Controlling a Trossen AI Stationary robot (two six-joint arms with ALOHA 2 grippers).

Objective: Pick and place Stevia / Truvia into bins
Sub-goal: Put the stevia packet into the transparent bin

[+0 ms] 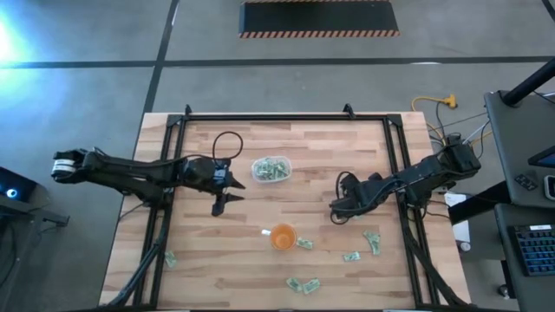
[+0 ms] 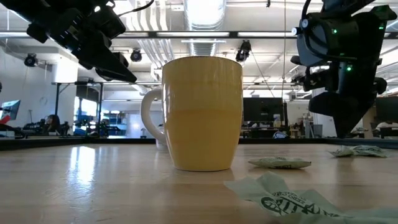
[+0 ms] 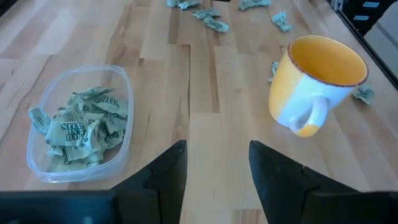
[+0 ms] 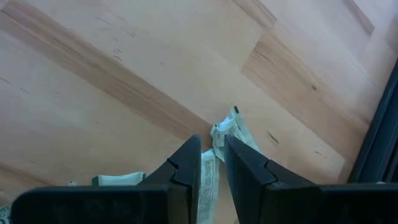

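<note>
Stevia sachets (image 3: 81,127), pale green and white and visibly crumpled, fill much of the clear tub (image 1: 271,169) near the middle of the butcher-block table (image 1: 286,139), while several more lie loose at the near right (image 1: 351,256), beyond the orange cup (image 1: 283,237). The right gripper (image 4: 211,171) hangs above loose sachets right of the cup, its fingers nearly shut on nothing, a sachet (image 4: 225,140) on the table showing between and past the tips. The left gripper (image 3: 214,171) hovers between tub and cup, its 2 fingers apart and holding nothing.

The coming pinch looks like the weak point. If only part of the thin paper is caught, the sachet could slide free during the carry toward the tub and land on open table. A release made too high or off-centre might send so light a packet fluttering onto the rim or beside it. The waiting left arm also sits close to the tub, so a crossing path risks a brush between the 2 arms, or a nudge to the cup.
</note>
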